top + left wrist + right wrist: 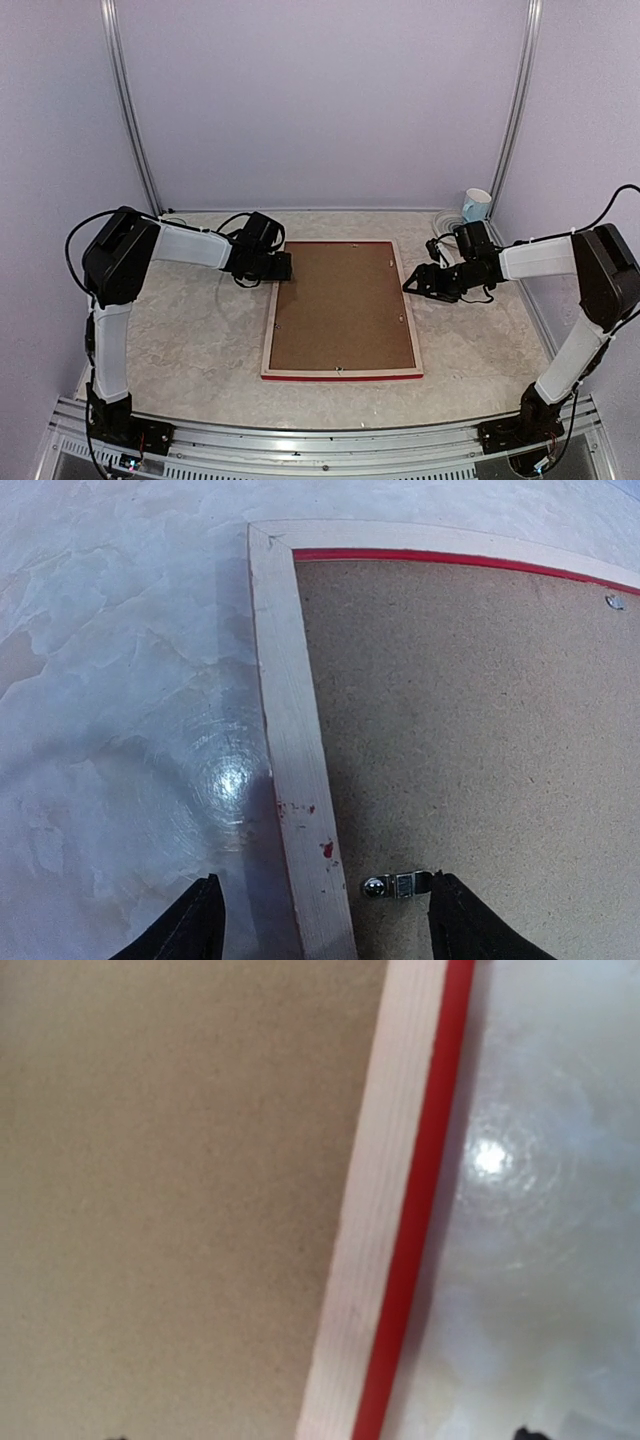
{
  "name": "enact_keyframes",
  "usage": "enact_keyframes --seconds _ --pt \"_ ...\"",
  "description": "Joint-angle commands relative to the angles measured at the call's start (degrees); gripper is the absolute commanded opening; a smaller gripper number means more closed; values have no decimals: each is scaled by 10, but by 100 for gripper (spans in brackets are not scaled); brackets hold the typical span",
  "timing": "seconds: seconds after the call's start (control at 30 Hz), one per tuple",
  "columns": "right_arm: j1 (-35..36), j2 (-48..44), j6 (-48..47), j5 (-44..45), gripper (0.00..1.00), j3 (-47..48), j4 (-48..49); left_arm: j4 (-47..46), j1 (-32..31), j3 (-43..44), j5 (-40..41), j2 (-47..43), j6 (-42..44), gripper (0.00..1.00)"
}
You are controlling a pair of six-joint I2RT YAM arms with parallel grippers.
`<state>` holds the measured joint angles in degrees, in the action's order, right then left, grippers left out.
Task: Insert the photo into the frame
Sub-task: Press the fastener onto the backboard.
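Frame (pixel 343 372): lying face down on the table (pixel 190 330), brown backing board (pixel 342 305) sitting inside it.
Photo: not showing in any view.
Left claw (pixel 330 920): hovering open, straddling the left rail beside a metal tab (pixel 397 885).
Right claw (pixel 412 284): hanging over the right rail, fingers seemingly spread.
Risk: a finger catching the tab is likely dragging the unpinned frame sideways.
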<state>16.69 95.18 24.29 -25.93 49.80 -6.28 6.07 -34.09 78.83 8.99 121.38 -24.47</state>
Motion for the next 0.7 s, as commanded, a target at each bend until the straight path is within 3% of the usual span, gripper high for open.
enact_keyframes --seconds 0.0,0.67 --pt "-4 5 0 -11 83 3 8 7 0 12 -1 14 12 68" --pt "-4 12 0 -15 82 0 10 -19 1 9 11 21 4 56"
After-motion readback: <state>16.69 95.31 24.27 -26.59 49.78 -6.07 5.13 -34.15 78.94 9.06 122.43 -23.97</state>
